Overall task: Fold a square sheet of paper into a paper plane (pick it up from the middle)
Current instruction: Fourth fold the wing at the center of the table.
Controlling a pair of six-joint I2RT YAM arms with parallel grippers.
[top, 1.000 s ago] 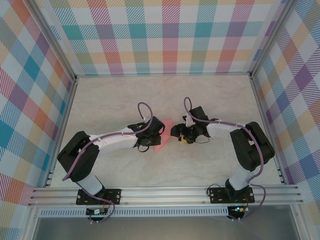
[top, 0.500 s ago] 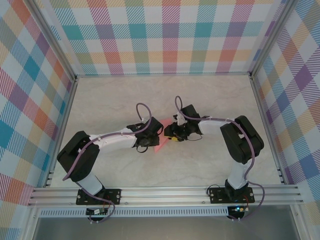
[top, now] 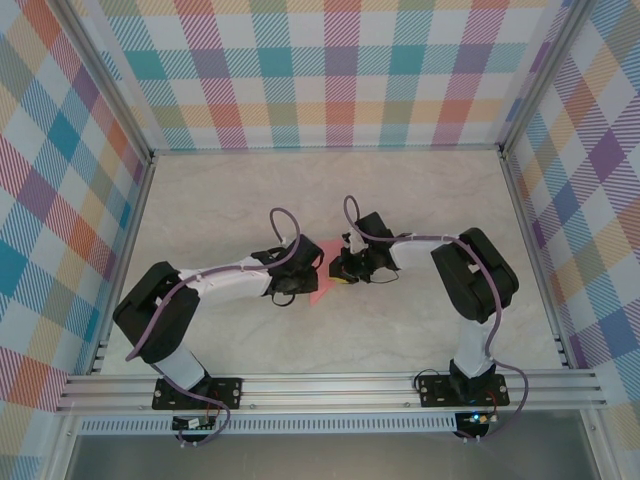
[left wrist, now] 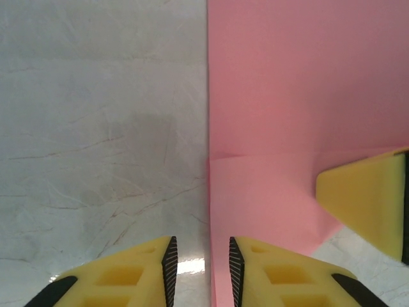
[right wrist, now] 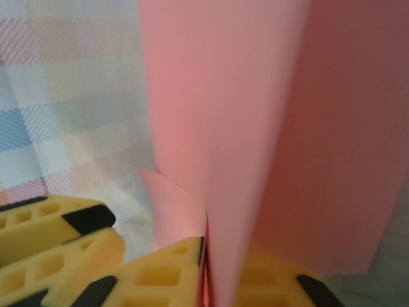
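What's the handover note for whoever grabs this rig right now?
Left gripper: open by a slit, low over the left edge of the square sheet of paper.
Right gripper: shut on the paper, holding a flap up.
Paper: mid-table, between the two grippers.
Done: several folded layers show; pointed dart shape.
Left: the wing folds.

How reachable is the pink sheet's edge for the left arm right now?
Likely yes: the left gripper sits over the straight edge of the sheet, jaws slightly apart, bare table beside it. The right gripper is shut on another part, off to one side.
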